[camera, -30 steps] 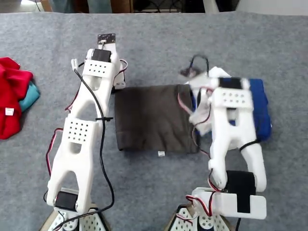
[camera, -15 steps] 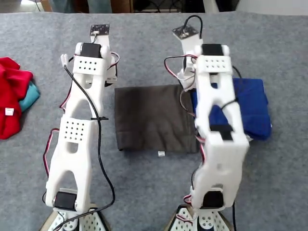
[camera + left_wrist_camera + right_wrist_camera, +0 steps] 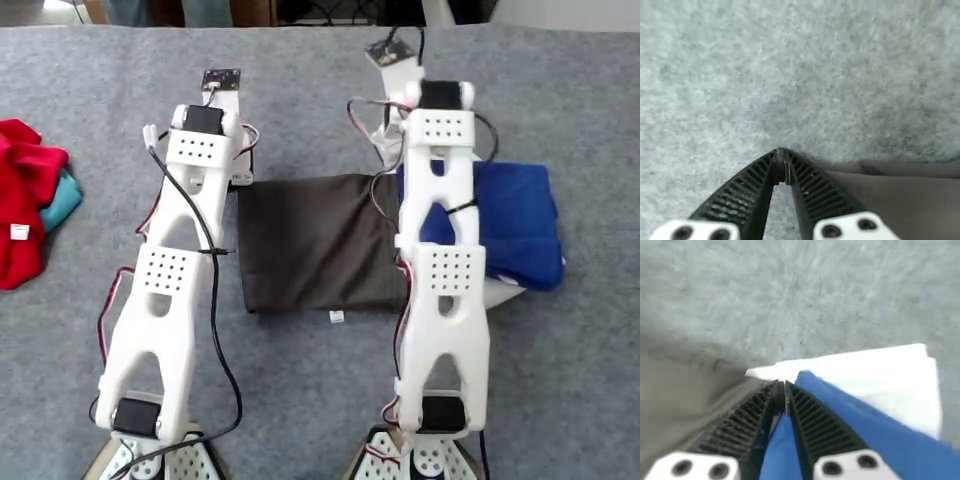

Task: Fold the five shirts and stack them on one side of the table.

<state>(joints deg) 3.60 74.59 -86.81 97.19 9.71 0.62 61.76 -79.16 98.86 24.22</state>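
Left gripper (image 3: 780, 159), left wrist view: jaws together, tips down on the table (image 3: 790, 60) at a corner of the brown shirt (image 3: 900, 195). Whether any cloth is caught between them cannot be told.

Right wrist view: right gripper (image 3: 784, 390) likewise has its jaws together, with nothing visibly held. It sits in the seam between the brown shirt and the blue shirt (image 3: 865, 425). A white shirt (image 3: 865, 370) shows under the blue one.

High view: the brown shirt lies at the table's centre as a flat rectangle. One arm reaches to its 11 o'clock corner, the other to its 1 o'clock corner. The blue shirt, folded, rests on the white one at the brown shirt's 3 o'clock, touching its edge. A red shirt (image 3: 22, 195) and a teal shirt (image 3: 62, 203) lie bunched together at the table's 9 o'clock edge, well apart from the rest.

Progress, as a judgement: two shirts appear folded and stacked at 3 o'clock. The brown one looks at least partly folded and is not yet on the stack. The red and teal ones are unfolded, so roughly half the task remains.
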